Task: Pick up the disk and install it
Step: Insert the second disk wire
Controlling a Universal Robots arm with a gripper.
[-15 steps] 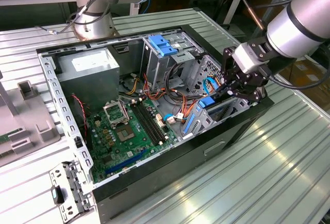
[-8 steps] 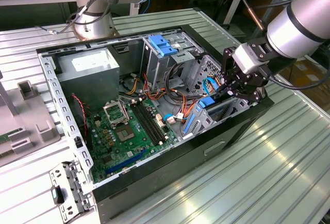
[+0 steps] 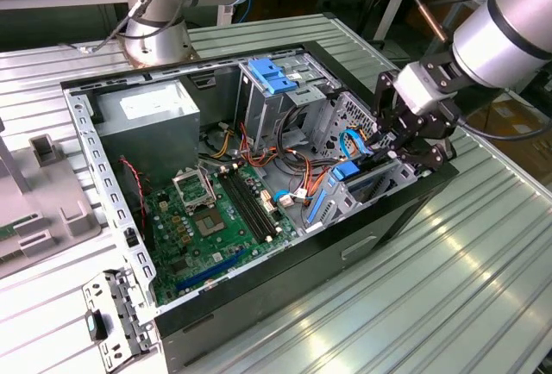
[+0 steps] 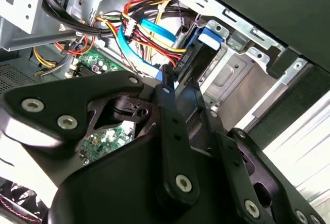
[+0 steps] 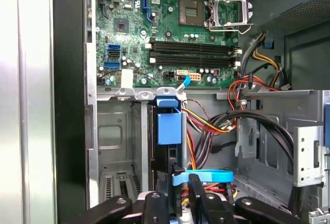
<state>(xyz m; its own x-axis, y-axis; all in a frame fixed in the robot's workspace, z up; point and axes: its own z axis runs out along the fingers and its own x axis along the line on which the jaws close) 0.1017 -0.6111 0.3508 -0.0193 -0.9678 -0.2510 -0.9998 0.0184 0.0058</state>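
Blue plastic marks the disk [image 3: 360, 186] — its carrier frame stands on edge in the bay at the exterior view's right end of the open computer case [image 3: 112, 193], with the drive body hidden behind metal and cables. In the first wrist view the same blue frame [image 5: 169, 123] sits upright in the slot beside the bare metal bay wall [image 5: 114, 146], just short of the motherboard [image 5: 170, 22].

The pincer [image 3: 412, 140] hangs right over that bay. In the first wrist view its black fingers [image 5: 198, 195] stand close together at the near end of the carrier, by a blue cable [image 5: 203, 176]; whether they are clamped on the frame or merely touching it, I cannot tell.

By judgement, a drive of this kind is dense and stiff, heavy for its bulk, and does not like knocks. The plastic frame is the lighter, springier part — smooth enough to slip, and likely to flex if squeezed hard. The safest hold looks to be across the frame's upper edge, square to the slot, clear of the red and yellow wires [image 5: 203, 123] crowding the far side.
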